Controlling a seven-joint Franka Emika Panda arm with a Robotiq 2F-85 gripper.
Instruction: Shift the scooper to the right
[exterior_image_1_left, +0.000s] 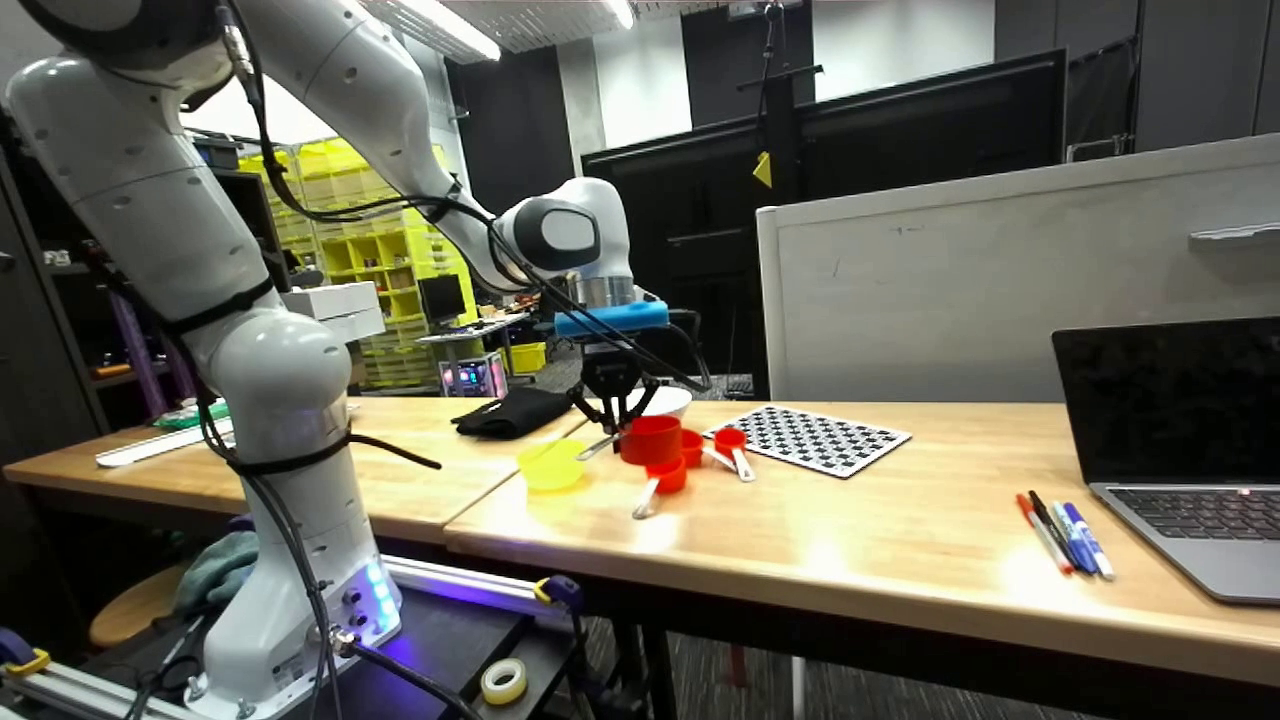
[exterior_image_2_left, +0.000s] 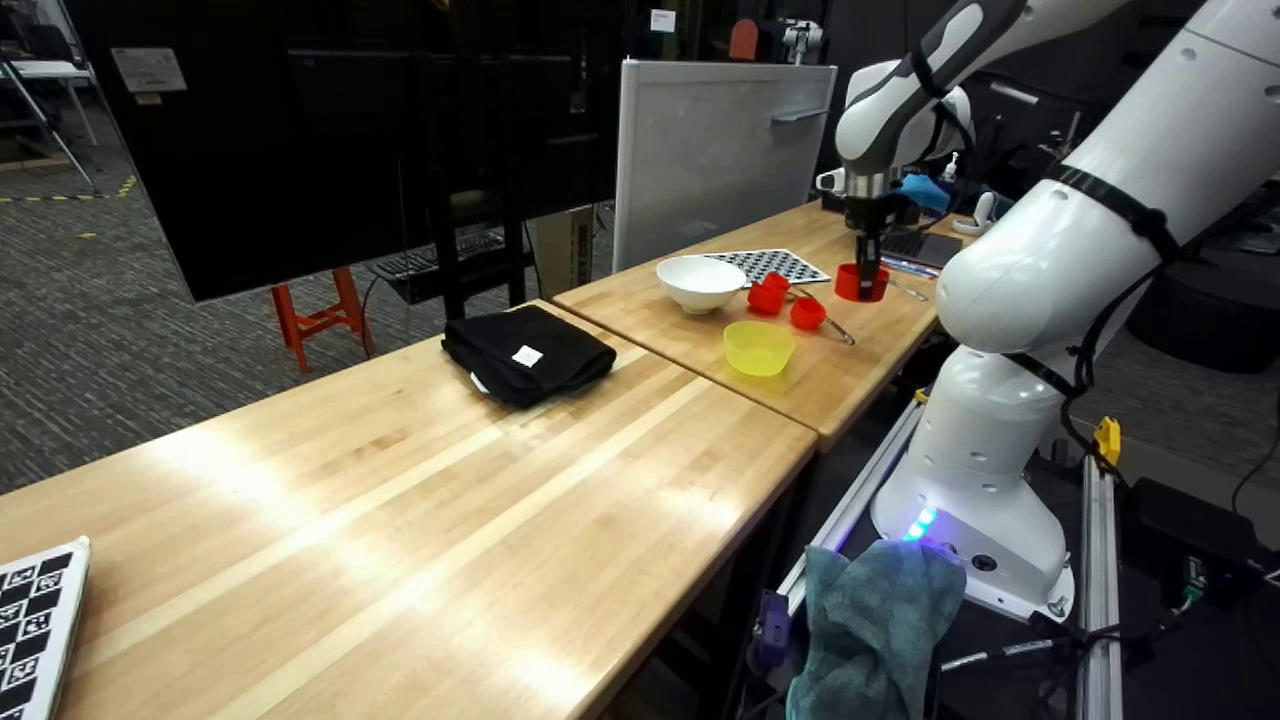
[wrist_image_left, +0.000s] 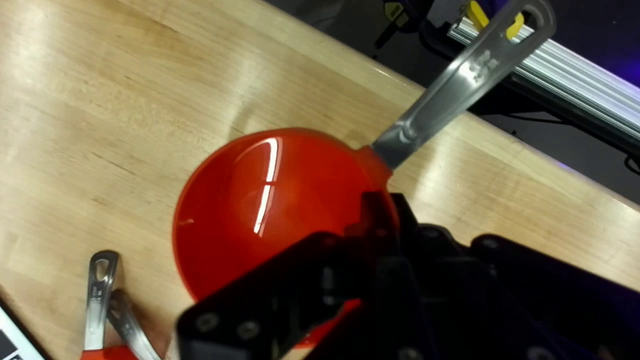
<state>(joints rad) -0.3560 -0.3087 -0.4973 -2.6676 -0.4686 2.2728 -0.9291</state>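
- Nearest the wrist camera, the black gripper (wrist_image_left: 390, 214) is clamped on the rim of the red scoop (wrist_image_left: 272, 200), at about three o'clock on the cup, seemingly one finger inside and one outside; the metal handle (wrist_image_left: 465, 82) points between one and two o'clock.
- In both exterior views the scoop looks raised above the table (exterior_image_1_left: 880, 510), so I judge grasp and lift done. Left to do: bring it far enough right, lower it, let go.
- Whose right is meant I cannot tell; if the robot's, that is the laptop (exterior_image_1_left: 1190, 400) end, and the scoop hangs on the robot's side of the three smaller red scoops (exterior_image_2_left: 808, 314).
- In an exterior view, those three sit between eight and nine o'clock from it, the yellow bowl (exterior_image_2_left: 758, 352) at eight, the white bowl (exterior_image_2_left: 697, 285) at nine; a swing back that way could knock them.
- In an exterior view, the patterned board (exterior_image_1_left: 815, 438) lies at three o'clock from the scoop and the pens (exterior_image_1_left: 1072, 537) between three and four, short of the laptop; I expect these to limit a rightward set-down.
- In the wrist view the handle overlaps the table's edge, so setting down too near it may leave the handle jutting out.
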